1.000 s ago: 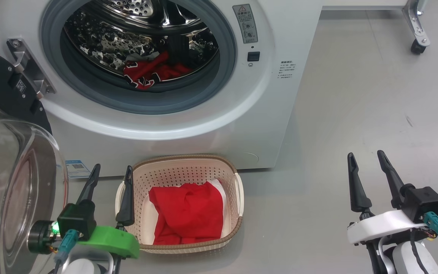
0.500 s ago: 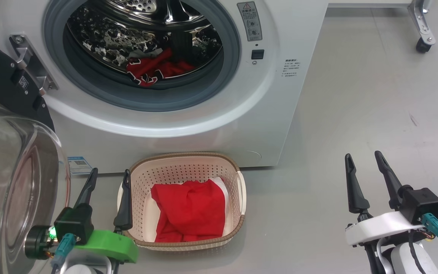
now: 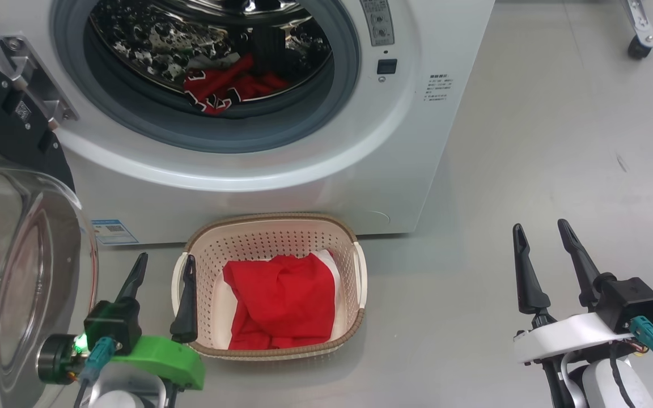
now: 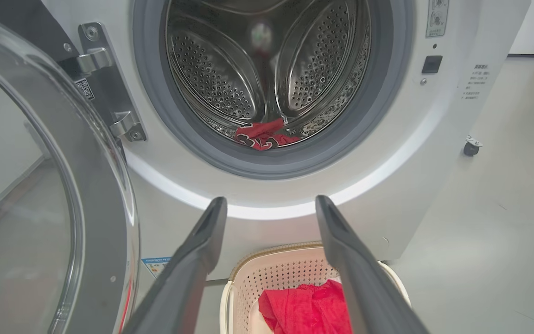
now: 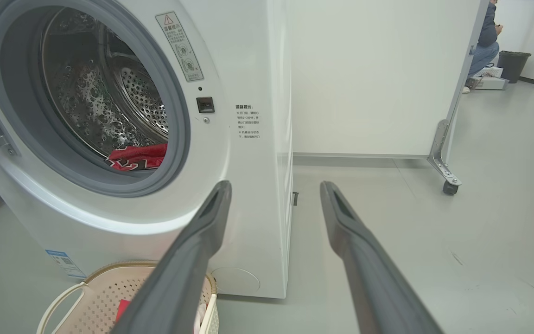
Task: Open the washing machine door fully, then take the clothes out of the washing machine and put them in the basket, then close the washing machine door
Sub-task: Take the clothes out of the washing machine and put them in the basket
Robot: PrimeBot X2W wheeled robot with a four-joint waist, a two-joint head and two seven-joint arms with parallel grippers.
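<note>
1. Two grippers sat out in front of the washing machine, both with fingers spread wide and nothing between them.
2. I saw the left gripper just beside the left handle of the basket, fingers pointing toward the machine's front.
3. I had the right gripper well off past the machine's right corner, over bare floor, pointing the same way.
4. I found the washing machine door swung out on its hinge at the machine's left side, glass bowl bulging toward the space before the machine.
5. One red garment lay low in the drum, just behind the grey ring, its long axis running side to side across the opening.
6. Below that opening the basket stood mouth up, close against the machine's front; whether it touched I could not tell. More red-and-white clothes lay inside.
</note>
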